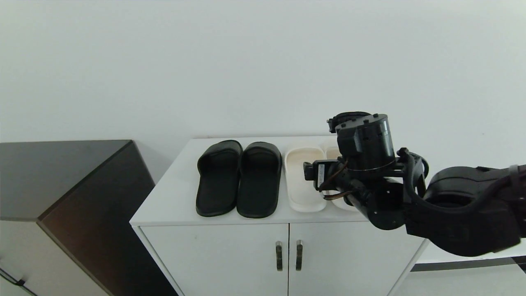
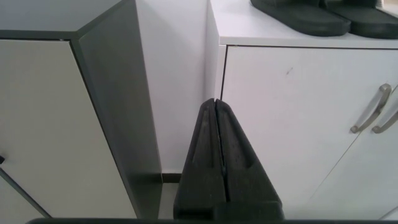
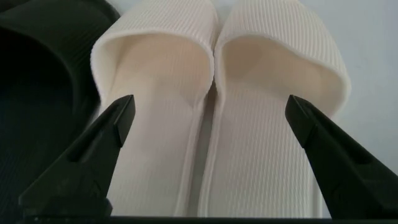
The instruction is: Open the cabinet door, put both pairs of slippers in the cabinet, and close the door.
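Home-like entryway corner.
A white cabinet [image 1: 213, 255] topped with slippers [image 1: 238, 179] is set against a bare wall [image 1: 246, 61], beside a dark cabinet [image 1: 61, 172].

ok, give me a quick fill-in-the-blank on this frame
The cabinet doors are ___.
The black slippers lie to the robot's ___ of the white slippers.
The right gripper hovers over the white slippers with fingers ___.
The left gripper has its fingers ___.
Missing: closed; left; open; shut.
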Controlling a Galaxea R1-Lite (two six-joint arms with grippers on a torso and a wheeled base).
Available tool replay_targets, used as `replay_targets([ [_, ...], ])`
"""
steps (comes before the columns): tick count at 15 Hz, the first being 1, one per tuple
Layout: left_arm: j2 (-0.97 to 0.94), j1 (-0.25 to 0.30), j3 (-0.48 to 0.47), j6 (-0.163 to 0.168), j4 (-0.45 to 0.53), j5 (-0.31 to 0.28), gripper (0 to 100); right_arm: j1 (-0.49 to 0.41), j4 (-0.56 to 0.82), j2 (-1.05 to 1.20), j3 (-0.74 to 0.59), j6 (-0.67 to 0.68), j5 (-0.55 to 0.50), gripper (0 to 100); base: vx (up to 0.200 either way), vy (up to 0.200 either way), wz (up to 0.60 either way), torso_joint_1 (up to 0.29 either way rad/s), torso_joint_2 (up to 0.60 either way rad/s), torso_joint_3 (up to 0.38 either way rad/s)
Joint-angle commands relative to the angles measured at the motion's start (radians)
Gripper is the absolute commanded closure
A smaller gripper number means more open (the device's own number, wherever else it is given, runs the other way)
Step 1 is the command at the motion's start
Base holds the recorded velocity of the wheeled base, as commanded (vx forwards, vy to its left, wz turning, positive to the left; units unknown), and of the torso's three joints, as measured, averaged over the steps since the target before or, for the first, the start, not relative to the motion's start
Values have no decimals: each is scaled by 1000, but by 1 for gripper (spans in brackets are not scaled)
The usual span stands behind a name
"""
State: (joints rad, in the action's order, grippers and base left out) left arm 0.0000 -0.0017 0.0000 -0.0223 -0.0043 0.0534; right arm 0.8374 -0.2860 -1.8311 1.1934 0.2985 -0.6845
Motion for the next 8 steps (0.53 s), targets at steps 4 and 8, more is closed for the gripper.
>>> replay_targets([
  [4, 2, 0, 0, -2, 0, 0, 100, -54, -4, -91, 66, -6, 66, 0, 0, 0, 0, 0, 0, 0],
  [8, 2, 0, 0, -2, 0, 0, 100, -109, -124, -155, 77, -70, 91, 0, 0, 0, 0, 0, 0, 0],
])
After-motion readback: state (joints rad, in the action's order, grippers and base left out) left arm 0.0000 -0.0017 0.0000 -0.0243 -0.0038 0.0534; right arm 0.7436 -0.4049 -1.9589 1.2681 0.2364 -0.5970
